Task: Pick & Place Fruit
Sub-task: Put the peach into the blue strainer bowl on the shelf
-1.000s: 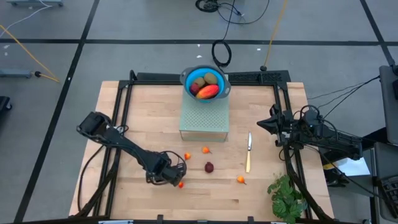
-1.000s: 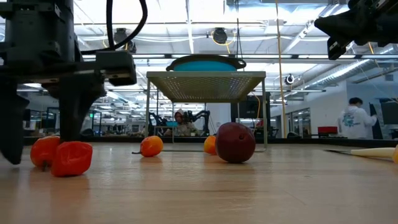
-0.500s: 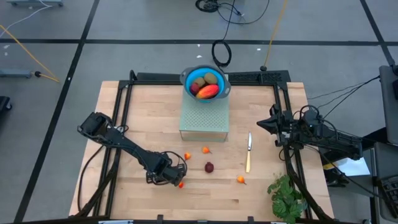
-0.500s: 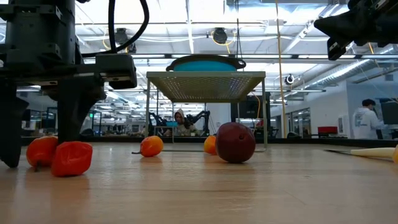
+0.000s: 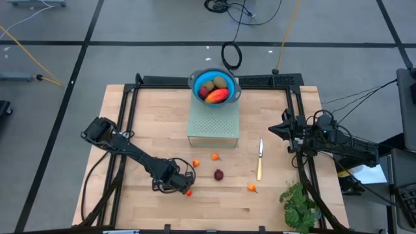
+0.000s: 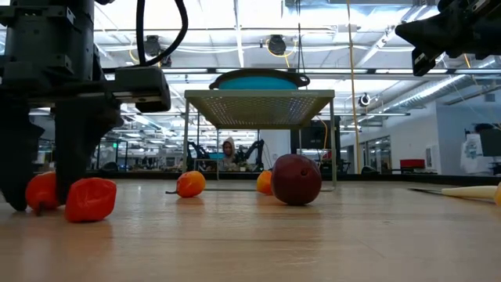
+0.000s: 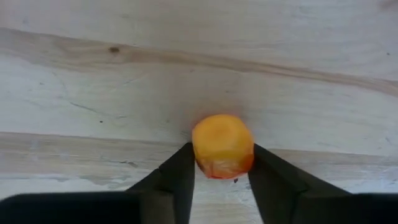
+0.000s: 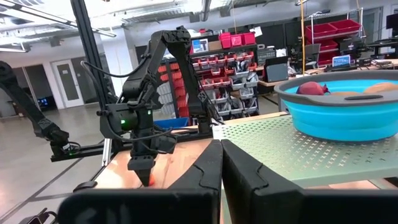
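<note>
A small orange-red fruit [image 7: 222,144] sits on the wooden table, with my left gripper [image 7: 221,163] closed on it from either side. The low view shows this fruit [image 6: 43,191] between the fingers and another small one [image 6: 90,200] just beside them. In the high view my left gripper [image 5: 177,184] hides the gripped fruit; the neighbour [image 5: 189,192] shows. A dark-red ball [image 5: 218,174] and other small orange fruits [image 5: 215,156] lie nearby. My right gripper [image 8: 221,152] waits shut at the table's right side. My left gripper pinches the small orange-red fruit by two opposite sides [image 7: 200,150] between its two fingers [image 7: 179,180]. The fingers come from above, pointing steeply down. The fruit's underside rests on the table.
A blue bowl [image 5: 214,86] holding a mango, kiwis and a dark-red ball stands on a perforated stand [image 5: 213,127] at the far middle. A knife [image 5: 260,158] lies right of centre, and a green leafy bunch [image 5: 299,205] sits at the near right. More small fruits [image 5: 251,187] lie in the near middle.
My left gripper has stayed in place and its fingers have closed in on the small orange-red fruit. The fruit has been nudged a little sideways along the table and remains on it.
</note>
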`<action>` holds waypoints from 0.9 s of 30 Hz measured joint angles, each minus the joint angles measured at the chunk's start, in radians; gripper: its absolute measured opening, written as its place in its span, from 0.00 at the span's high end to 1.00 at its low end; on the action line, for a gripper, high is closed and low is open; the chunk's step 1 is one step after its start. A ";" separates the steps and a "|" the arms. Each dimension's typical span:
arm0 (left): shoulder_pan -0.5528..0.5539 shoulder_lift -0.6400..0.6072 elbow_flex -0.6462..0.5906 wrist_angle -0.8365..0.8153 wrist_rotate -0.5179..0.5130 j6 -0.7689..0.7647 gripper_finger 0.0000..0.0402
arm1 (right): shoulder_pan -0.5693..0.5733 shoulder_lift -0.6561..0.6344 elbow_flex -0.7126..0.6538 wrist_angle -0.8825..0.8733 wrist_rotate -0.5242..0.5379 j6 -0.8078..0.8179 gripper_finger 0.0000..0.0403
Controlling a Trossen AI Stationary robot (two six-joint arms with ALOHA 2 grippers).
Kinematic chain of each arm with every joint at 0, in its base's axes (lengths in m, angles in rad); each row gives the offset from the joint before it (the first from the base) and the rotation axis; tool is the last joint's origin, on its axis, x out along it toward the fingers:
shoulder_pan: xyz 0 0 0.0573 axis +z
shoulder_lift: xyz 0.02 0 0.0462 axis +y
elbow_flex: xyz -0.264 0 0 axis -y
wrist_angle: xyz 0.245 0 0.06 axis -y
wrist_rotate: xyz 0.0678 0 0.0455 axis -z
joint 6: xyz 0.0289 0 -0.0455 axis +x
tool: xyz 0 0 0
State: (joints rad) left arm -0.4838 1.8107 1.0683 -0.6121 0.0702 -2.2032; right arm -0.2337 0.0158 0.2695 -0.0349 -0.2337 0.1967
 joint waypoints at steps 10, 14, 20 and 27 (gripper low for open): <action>0.001 -0.005 0.000 0.003 -0.023 0.025 0.78 | 0.000 0.000 0.000 0.000 0.000 0.000 1.00; 0.012 -0.031 0.002 0.007 -0.036 0.062 0.78 | 0.000 0.000 0.000 0.000 0.001 0.000 1.00; 0.046 -0.121 0.002 0.001 -0.057 0.149 0.78 | 0.000 0.000 0.000 0.000 0.001 0.001 1.00; 0.091 -0.271 0.002 -0.006 -0.118 0.281 0.78 | 0.000 0.000 0.000 0.000 0.001 0.000 1.00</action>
State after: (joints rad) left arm -0.3929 1.5398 1.0702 -0.6179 -0.0480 -1.9223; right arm -0.2340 0.0162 0.2695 -0.0349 -0.2329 0.1970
